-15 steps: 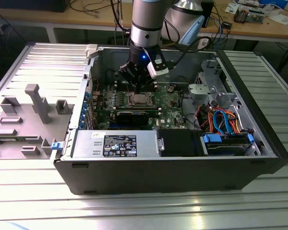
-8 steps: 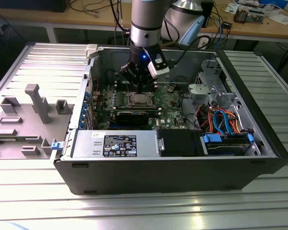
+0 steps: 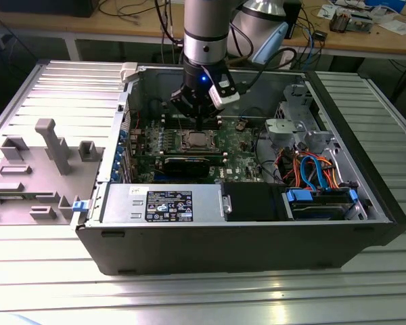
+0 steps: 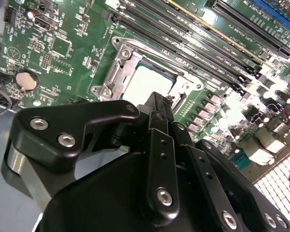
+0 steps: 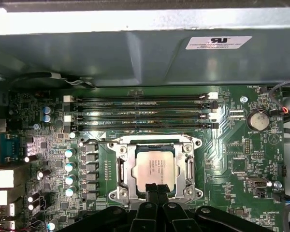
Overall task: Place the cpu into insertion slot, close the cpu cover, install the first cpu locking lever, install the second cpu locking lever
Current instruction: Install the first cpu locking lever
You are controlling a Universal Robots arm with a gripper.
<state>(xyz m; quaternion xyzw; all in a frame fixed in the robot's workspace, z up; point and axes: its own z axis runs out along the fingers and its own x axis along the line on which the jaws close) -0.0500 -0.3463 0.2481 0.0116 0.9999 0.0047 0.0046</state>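
Ribbed metal counter [image 3: 189, 298] carries one open black computer case [image 3: 243, 237], and the single grey arm [image 3: 204, 27] reaches down into it from above. One green motherboard [image 3: 240, 145] lies flat on the floor of the case. In the first wrist view, four long black memory slots [image 5: 140, 105] run side by side, just beyond the socket.

The insertion slot [image 5: 152, 146] is one square socket set in the board, dark inside with a silver rim. The cpu cover [image 5: 122, 166], a thin silver frame with a large square window, lies flat over it. Through that window shows the one cpu [image 5: 154, 166], seated in the slot: a flat square chip with a dull, pale silver top and faint print.

The gripper [image 5: 155, 187] hangs directly over the socket. Its two black fingers [image 5: 150, 189] are drawn together, with nothing visible between them, and their tips lie over the cpu's edge. Whether they touch it cannot be told.

A column of four round capacitors [image 5: 69, 166] stands beside the socket, and one coin battery [image 5: 257, 120] sits well off to the other side.
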